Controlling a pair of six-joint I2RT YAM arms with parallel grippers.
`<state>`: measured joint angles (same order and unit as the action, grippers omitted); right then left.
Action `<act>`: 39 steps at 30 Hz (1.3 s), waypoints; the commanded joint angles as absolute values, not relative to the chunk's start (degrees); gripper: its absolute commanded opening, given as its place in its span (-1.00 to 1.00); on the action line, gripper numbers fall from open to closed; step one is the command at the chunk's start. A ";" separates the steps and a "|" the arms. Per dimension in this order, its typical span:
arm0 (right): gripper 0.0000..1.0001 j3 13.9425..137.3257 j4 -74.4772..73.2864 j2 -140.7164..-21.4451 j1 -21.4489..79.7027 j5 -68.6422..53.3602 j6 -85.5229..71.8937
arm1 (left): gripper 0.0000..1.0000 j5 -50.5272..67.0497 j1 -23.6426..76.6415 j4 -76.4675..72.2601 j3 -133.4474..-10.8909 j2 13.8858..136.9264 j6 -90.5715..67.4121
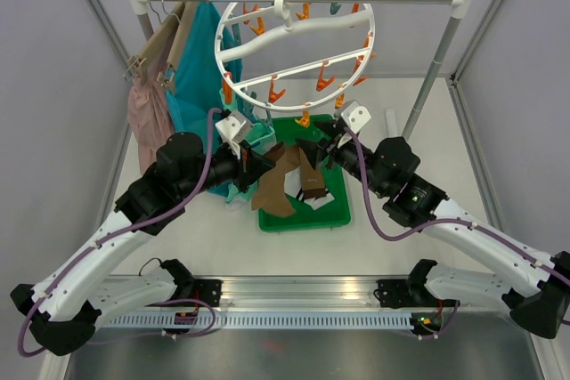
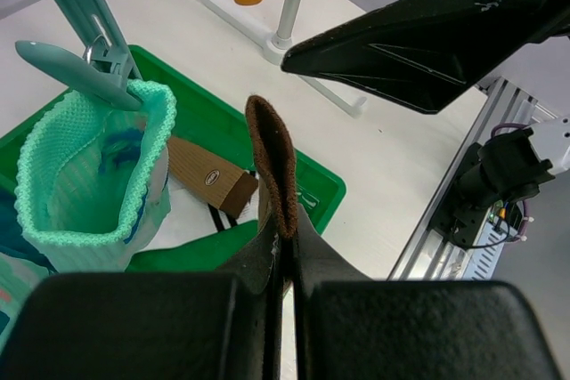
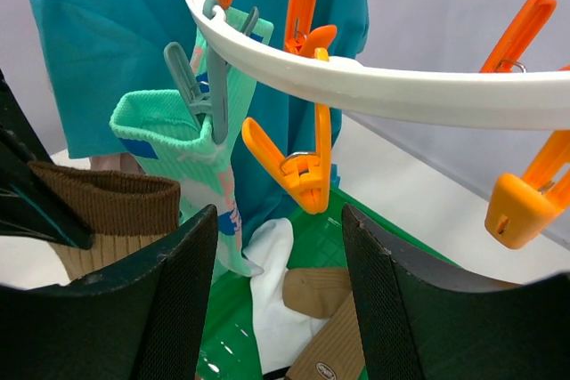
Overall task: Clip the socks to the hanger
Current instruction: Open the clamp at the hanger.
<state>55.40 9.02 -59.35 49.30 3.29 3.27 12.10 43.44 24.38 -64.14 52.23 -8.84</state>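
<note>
The hanger (image 1: 283, 2) is a round white ring with orange and teal pegs, hung on the rail; its rim (image 3: 401, 95) crosses the top of the right wrist view. My left gripper (image 2: 287, 246) is shut on the cuff of a brown sock (image 2: 272, 166), which hangs over the tray (image 1: 276, 186). A mint sock (image 2: 89, 175) hangs from a teal peg (image 2: 98, 60). My right gripper (image 3: 278, 220) is open just below an orange peg (image 3: 307, 175), touching nothing. A white sock (image 3: 276, 300) and a tan sock (image 3: 329, 309) lie in the tray.
The green tray (image 1: 338, 211) sits on the table under the hanger. A teal garment (image 1: 200, 68) and a pink garment (image 1: 147, 113) hang at the rail's left end. The rail's right post (image 1: 436, 68) slants down behind my right arm.
</note>
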 commanded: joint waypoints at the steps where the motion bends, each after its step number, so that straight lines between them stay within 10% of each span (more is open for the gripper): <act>1: 0.28 57.65 13.53 -60.38 49.40 2.55 4.31 | -0.95 11.51 43.95 24.96 -66.80 51.24 -6.42; 39: 0.00 57.39 26.46 -66.27 49.39 5.27 2.55 | -0.95 12.04 44.30 26.99 -67.94 51.51 -4.75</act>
